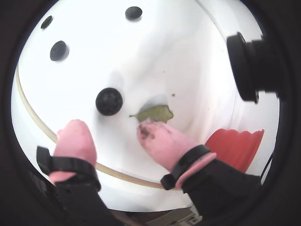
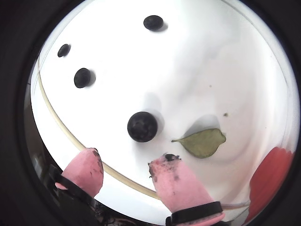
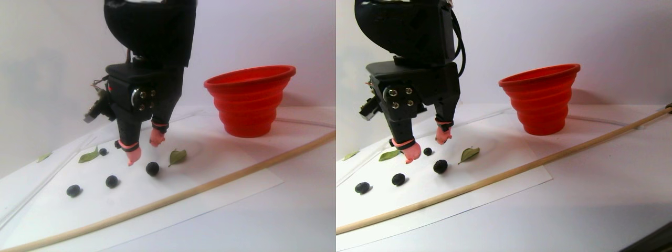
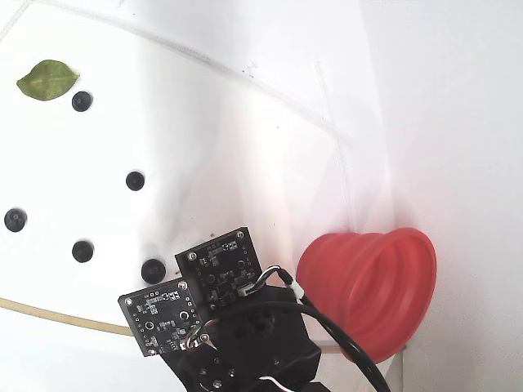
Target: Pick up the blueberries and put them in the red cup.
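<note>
On the white sheet (image 3: 220,173), all blueberries (image 2: 142,126) lie ungrasped; the gripper (image 2: 127,170) is spread empty, the red cup (image 3: 251,100) unfilled as far as seen.

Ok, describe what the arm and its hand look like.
The arm is black plastic, with silver screws at the wrist. The hand has two black fingers tipped with pink soft-looking covers, each held by a black band; one tip is smudged dark. Two bare black circuit boards and a black cable sit on the wrist.

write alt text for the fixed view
From above, five blueberries lie scattered on a white sheet, a green leaf at top left. The black arm fills the bottom, beside the red cup.
</note>
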Robot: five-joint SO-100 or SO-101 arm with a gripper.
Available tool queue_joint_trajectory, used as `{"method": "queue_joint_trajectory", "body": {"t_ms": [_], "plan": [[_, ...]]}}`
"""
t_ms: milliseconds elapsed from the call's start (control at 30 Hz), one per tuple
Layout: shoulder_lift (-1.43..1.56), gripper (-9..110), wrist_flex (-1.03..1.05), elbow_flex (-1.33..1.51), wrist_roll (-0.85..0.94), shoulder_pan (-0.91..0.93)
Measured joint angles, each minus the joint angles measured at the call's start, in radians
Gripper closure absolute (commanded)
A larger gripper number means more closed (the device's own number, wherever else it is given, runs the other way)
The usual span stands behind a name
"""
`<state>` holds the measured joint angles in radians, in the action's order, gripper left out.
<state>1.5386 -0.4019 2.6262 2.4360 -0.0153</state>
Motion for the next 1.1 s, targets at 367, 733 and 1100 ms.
{"method": "queue_joint_trajectory", "body": {"t_ms": [367,733,1100], "plan": [[-0.106,80,-0.095,-0.003,0.015,0.005],[-0.181,80,-0.144,-0.026,0.003,0.005],[-0.253,80,-0.190,-0.029,-0.003,0.005]]}}
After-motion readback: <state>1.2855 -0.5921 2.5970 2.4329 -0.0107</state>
